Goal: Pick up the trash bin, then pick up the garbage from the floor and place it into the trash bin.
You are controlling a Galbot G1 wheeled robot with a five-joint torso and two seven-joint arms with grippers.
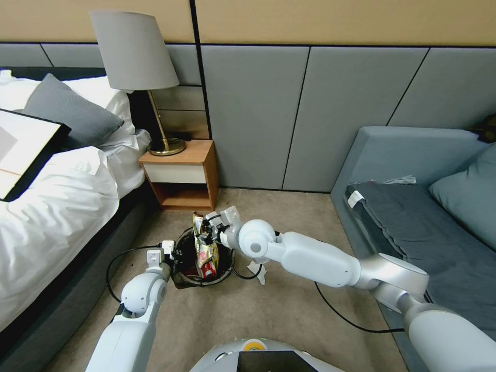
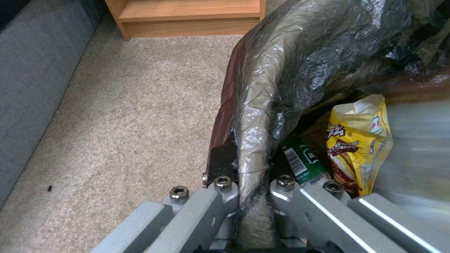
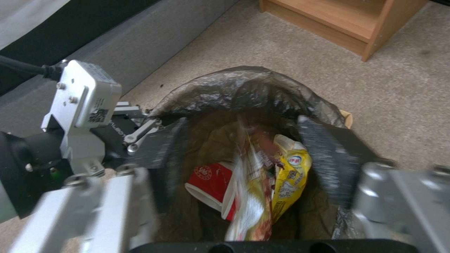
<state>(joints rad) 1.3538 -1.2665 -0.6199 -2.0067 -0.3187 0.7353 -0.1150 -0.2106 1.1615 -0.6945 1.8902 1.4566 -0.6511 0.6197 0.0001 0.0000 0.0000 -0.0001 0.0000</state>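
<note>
Low in the middle of the head view, the left pincer [image 1: 166, 257] is clamped on the rim of the trash bin [image 1: 182, 279], its two fingers nipping the black liner [image 2: 300, 59] where it folds over the edge. The rim looks the right hold: the plastic wall there is stiff, though the liner is thin and slick and could slide under the grip. The bin seems light even loaded. Just above its mouth the right pincer [image 1: 213, 233] hangs with its fingers spread wide, gripping nothing. Inside are a yellow snack wrapper [image 3: 286, 175] standing on end, crinkly, weightless stuff, a red-and-white paper cup [image 3: 209, 182], easily crushed, and a green-labelled bottle [image 2: 302, 160]. Right of the bin, a white tissue [image 1: 258, 271] lies on the carpet [image 1: 289, 330]. Farther back stands the wooden nightstand [image 1: 181, 175].
</note>
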